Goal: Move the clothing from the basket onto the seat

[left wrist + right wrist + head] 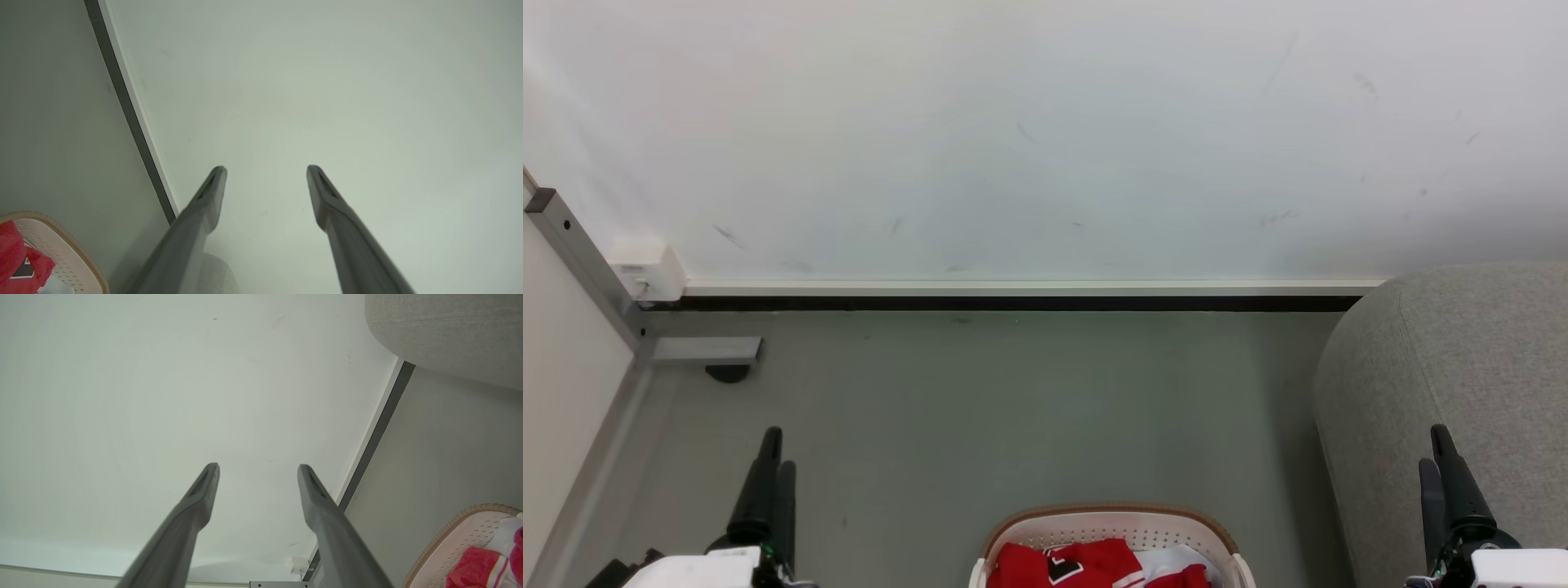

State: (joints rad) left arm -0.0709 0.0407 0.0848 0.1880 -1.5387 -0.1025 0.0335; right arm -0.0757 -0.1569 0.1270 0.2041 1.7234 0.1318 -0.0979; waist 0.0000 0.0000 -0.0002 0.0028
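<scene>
The white perforated basket (1111, 524) with a brown rim band stands on the floor at the bottom centre of the head view. Red clothing (1066, 563) with white trim and a black-and-white mark lies inside it. The basket (61, 249) and the clothing (16, 253) also appear low left in the left wrist view; the basket (461, 535) and the clothing (474, 567) sit low right in the right wrist view. The light-grey seat (1462, 384) bulks at the right. My left gripper (776, 453) and right gripper (1436, 447) are open and empty, flanking the basket. Both point at the wall: left gripper (266, 169), right gripper (258, 467).
A pale wall with a white and black skirting strip (1013, 296) runs across ahead. A metal frame post and foot (698, 351) with a small white box (649, 269) stand at the left. Grey floor (1013, 408) stretches between basket and wall.
</scene>
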